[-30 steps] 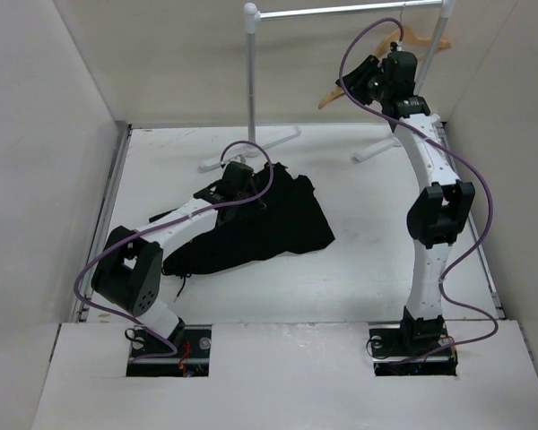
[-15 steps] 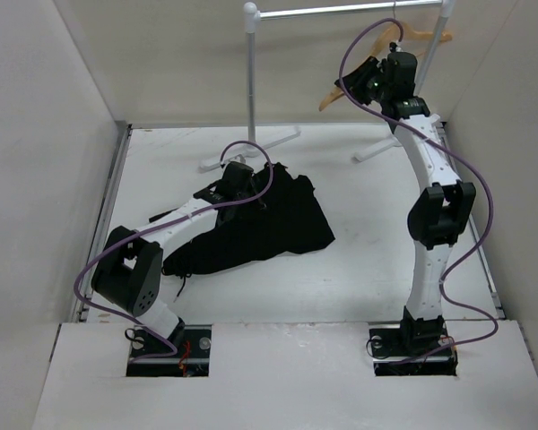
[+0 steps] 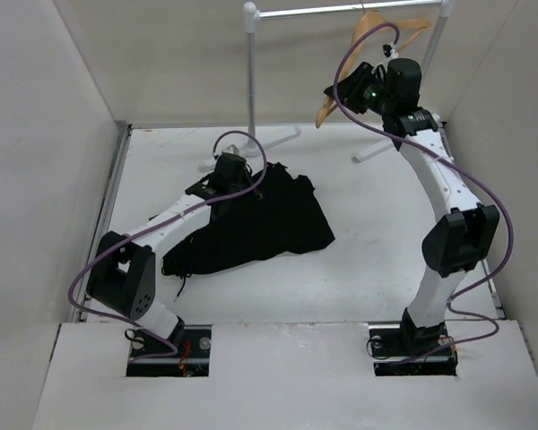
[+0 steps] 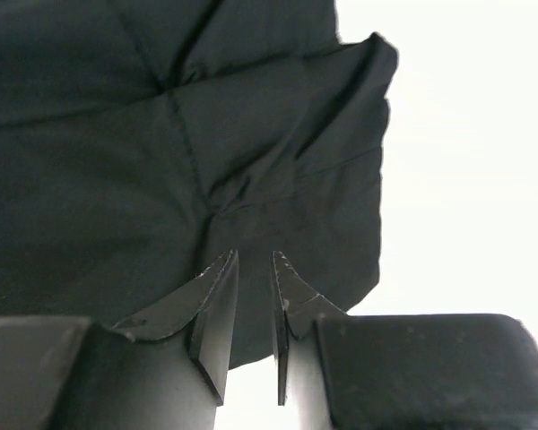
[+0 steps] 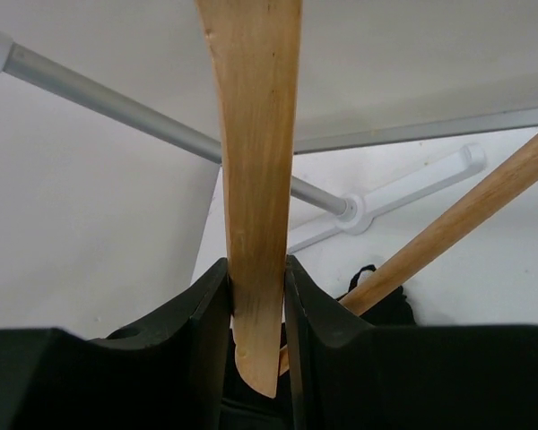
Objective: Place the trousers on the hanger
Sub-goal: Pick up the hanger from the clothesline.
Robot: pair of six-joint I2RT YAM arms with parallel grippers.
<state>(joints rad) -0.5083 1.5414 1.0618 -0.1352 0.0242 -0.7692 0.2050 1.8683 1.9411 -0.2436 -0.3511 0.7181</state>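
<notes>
The black trousers [image 3: 269, 224] lie crumpled on the white table, left of centre. My left gripper [image 3: 229, 172] sits at their far left edge. In the left wrist view, its jaws [image 4: 253, 255] stand almost together over the hem of the trousers [image 4: 117, 161], with creases drawn towards the tips. The tan wooden hanger [image 3: 323, 112] is up at the back right by the rack's rail. My right gripper [image 3: 348, 92] is shut on one of its arms. The right wrist view shows the hanger [image 5: 255, 179] clamped between both fingers, with its crossbar [image 5: 466, 210] slanting off to the right.
A silver rack stands at the back, with its upright pole [image 3: 251, 72], top rail [image 3: 341, 11] and white feet [image 3: 282, 136] on the table. Tall pale walls close in the left and right sides. A rack tube [image 5: 117, 107] crosses behind the hanger.
My right arm has swung its elbow out to the right and shifted the hanger up and slightly left. My left gripper has moved a little higher over the trousers.
</notes>
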